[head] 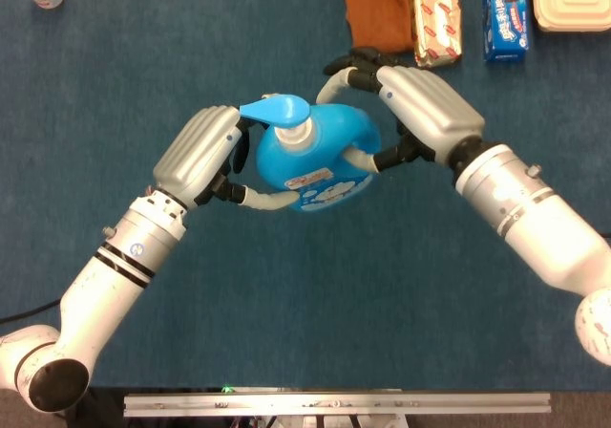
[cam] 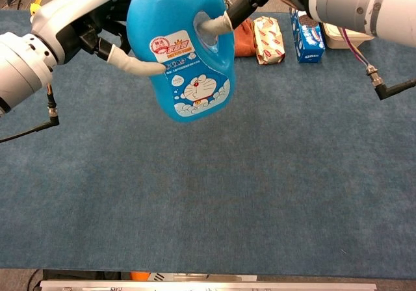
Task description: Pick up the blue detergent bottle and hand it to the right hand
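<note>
Blue detergent bottle point(cam: 185, 50) upright (cap up), gripped by left hand point(head: 202, 151); right hand point(head: 415, 113) seemingly hooks its handle.

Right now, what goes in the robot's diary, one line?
left robot hand: holds blue detergent bottle aloft | right robot hand: finger through handle | handover: not finished

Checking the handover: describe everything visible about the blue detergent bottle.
The blue detergent bottle looks like glossy plastic, with a white neck, a blue cap and a cut-through handle. Its front label shows a cartoon cat above white bubbles. It hangs above the blue table, roughly upright, slightly tilted. The left hand grips it from the side away from the handle, one finger across the label. The right hand has reached the handle side, one finger entering the handle opening; a full grip cannot be confirmed.
</note>
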